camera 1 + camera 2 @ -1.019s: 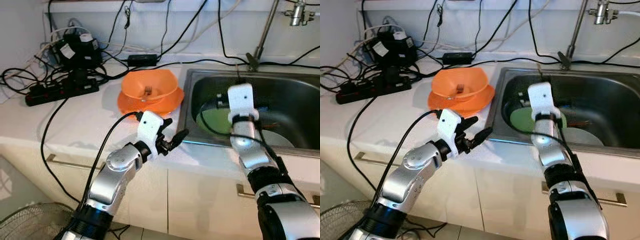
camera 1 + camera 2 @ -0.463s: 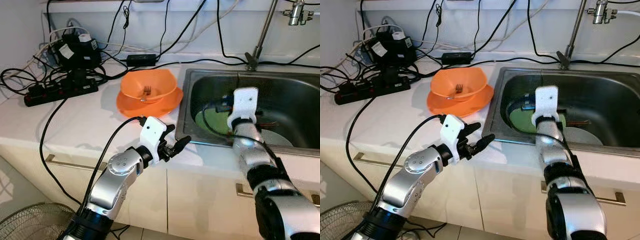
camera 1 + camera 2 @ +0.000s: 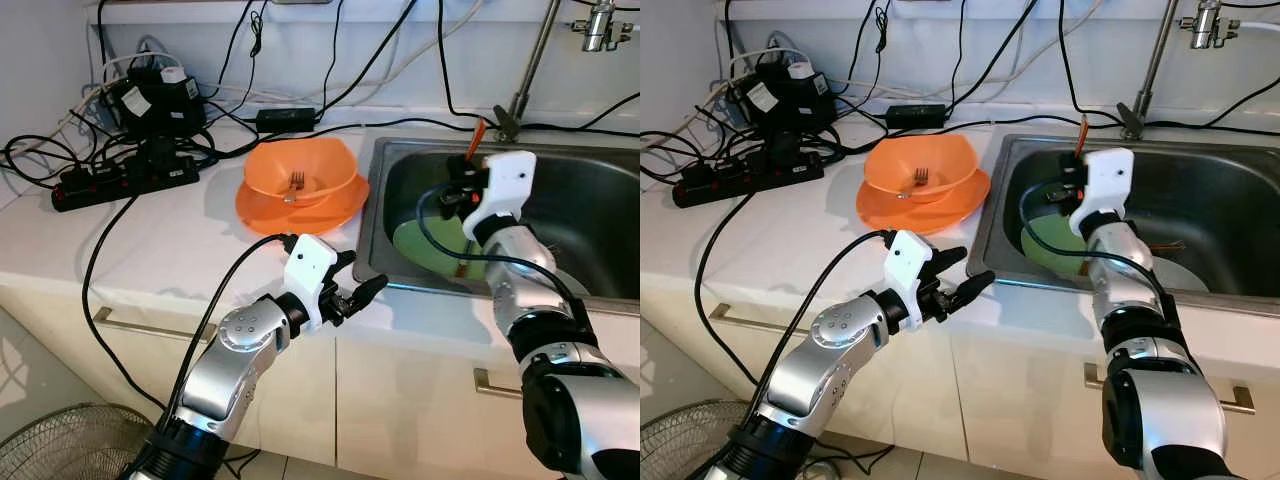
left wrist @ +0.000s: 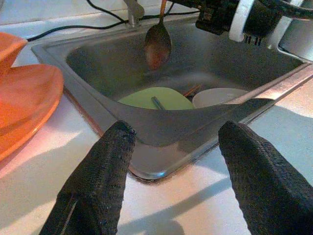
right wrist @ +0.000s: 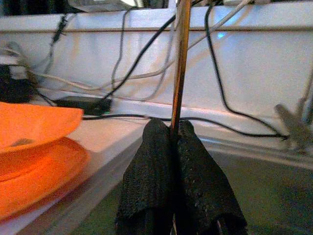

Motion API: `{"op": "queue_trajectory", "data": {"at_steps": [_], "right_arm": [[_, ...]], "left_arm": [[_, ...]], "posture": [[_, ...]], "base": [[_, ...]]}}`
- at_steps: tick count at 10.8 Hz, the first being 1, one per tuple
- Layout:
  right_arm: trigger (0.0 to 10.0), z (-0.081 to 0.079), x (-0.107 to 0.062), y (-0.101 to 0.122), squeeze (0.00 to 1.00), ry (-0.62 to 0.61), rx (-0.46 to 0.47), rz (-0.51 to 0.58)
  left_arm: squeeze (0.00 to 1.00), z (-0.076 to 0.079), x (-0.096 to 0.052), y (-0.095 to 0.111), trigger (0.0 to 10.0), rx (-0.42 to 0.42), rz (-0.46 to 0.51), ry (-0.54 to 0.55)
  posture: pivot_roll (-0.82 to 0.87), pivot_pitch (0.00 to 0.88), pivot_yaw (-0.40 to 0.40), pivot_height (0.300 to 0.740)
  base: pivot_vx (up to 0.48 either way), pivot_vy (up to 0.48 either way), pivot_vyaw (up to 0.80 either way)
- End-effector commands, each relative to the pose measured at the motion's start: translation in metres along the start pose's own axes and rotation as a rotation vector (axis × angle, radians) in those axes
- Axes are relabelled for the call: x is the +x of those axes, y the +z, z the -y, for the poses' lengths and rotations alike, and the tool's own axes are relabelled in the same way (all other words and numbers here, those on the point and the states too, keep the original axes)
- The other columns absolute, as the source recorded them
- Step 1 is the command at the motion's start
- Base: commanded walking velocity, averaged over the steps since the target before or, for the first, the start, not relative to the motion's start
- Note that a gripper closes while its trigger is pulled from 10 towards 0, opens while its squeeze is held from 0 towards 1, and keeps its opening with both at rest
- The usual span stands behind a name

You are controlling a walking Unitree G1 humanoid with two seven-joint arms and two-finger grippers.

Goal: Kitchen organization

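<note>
White countertop (image 3: pixel 150 235) with a stainless sink (image 3: pixel 600 215) set into it, backed by a wall with hanging cables. Right gripper (image 5: pixel 175 134) is held above the sink, its fingers pressed together on the thin handle of a spoon (image 4: pixel 157 45); the spoon hangs bowl-down over the basin, handle upright. A green plate (image 3: pixel 425 245) and a white dish (image 4: pixel 220 97) are seen lying on the sink floor. Left gripper (image 3: pixel 352 285) is held over the counter's front edge beside the sink, fingers (image 4: pixel 105 166) spread apart and holding nothing. An orange bowl (image 3: pixel 300 172) containing a fork (image 3: pixel 296 183) is stacked on an orange plate (image 3: pixel 262 212) on the counter. A power strip (image 3: pixel 125 180) lies toward the left rear.
</note>
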State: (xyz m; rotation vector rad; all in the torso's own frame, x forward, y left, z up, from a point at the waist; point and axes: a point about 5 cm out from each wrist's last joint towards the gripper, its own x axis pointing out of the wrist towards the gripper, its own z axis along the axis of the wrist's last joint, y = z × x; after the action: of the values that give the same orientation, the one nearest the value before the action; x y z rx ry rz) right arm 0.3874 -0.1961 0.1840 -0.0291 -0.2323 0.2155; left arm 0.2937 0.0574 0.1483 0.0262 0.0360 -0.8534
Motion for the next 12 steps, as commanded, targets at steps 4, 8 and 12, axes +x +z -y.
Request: {"op": "queue_trajectory", "data": {"at_steps": [4,8,12], "right_arm": [[10.0,0.005,-0.017,-0.025,0.0,-0.003,0.017,-0.09],[10.0,-0.004,-0.026,-0.043,0.0,0.018,0.028,-0.146],[10.0,-0.01,-0.031,-0.054,0.0,0.02,0.031,-0.191]], "left_arm": [[0.0,0.003,-0.002,-0.004,10.0,0.003,-0.012,-0.029],[0.0,0.005,-0.008,-0.013,10.0,0.01,-0.062,-0.058],[0.0,0.004,-0.01,-0.016,10.0,0.018,-0.085,-0.066]], "posture": [[0.05,0.0,0.101,0.74],[0.06,0.0,0.105,0.74],[0.07,0.0,0.099,0.74]], "base": [[0.0,0.0,0.0],[0.0,0.0,0.0],[0.0,0.0,0.0]]}}
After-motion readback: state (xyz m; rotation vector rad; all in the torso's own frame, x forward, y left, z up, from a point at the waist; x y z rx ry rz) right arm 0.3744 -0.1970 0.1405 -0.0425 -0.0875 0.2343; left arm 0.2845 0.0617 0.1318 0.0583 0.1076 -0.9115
